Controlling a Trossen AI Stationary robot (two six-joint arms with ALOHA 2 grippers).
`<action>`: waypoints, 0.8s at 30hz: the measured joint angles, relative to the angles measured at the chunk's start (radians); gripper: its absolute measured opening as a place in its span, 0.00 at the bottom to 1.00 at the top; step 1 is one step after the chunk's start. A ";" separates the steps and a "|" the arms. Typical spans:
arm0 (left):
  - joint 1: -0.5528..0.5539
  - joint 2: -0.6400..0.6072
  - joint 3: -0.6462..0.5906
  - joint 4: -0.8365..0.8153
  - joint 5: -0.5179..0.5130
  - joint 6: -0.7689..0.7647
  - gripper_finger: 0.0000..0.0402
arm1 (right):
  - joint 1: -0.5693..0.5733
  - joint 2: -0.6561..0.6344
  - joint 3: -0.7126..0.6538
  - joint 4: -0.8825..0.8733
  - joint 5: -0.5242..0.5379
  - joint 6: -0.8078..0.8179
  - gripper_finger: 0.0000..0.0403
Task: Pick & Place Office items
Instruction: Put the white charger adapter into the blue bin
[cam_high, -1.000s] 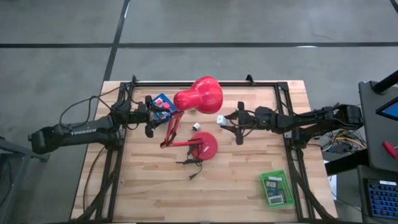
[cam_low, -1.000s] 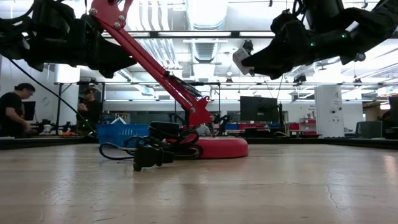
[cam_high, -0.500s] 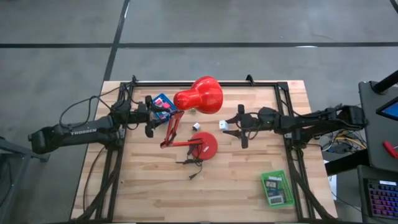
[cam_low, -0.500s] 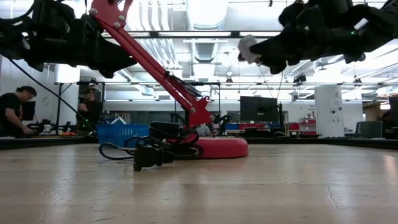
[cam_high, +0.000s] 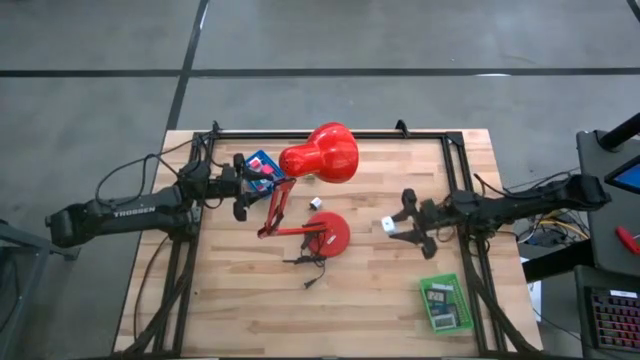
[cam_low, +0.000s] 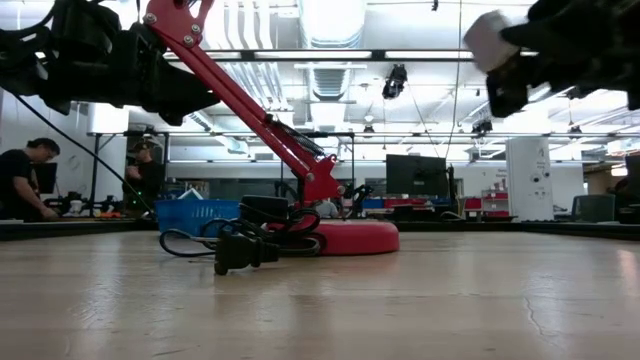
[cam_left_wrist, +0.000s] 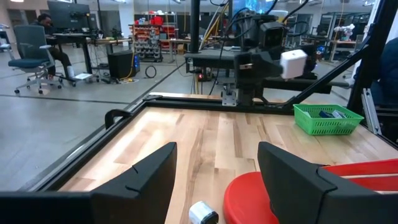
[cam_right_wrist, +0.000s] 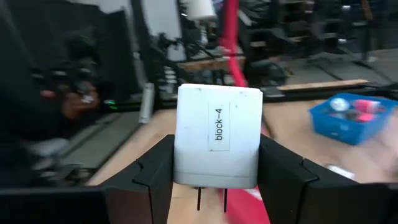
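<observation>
Clearly right fingers (cam_right_wrist: 283, 180) pinch white block (cam_right_wrist: 217, 137); left fingers (cam_left_wrist: 292, 180) spread; tray contents indistinct.

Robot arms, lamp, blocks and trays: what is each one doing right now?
right gripper: shut on the white block, lifted above the table.
left gripper: open, empty, waiting beside the blue tray.
red lamp: standing on its base, arm tilted, cord loose on the table.
small white piece: lying on the table by the lamp's base.
blue tray: holds some pieces.
green tray: holds some flat pieces.

lamp (cam_high: 322, 190) mid-table, one tray (cam_high: 260, 167) behind-left (beside left gripper (cam_high: 241, 186)), another tray (cam_high: 445, 303) front-right
</observation>
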 joint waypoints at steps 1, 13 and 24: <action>0.000 0.000 0.000 0.000 0.000 0.000 0.57 | 0.023 -0.016 -0.007 0.000 0.002 0.010 0.43; 0.000 0.000 0.000 0.000 0.000 -0.004 0.57 | 0.373 -0.082 -0.027 -0.053 0.202 0.139 0.43; 0.000 0.000 0.000 0.000 0.000 -0.004 0.57 | 0.850 -0.074 0.139 -0.463 0.742 0.407 0.43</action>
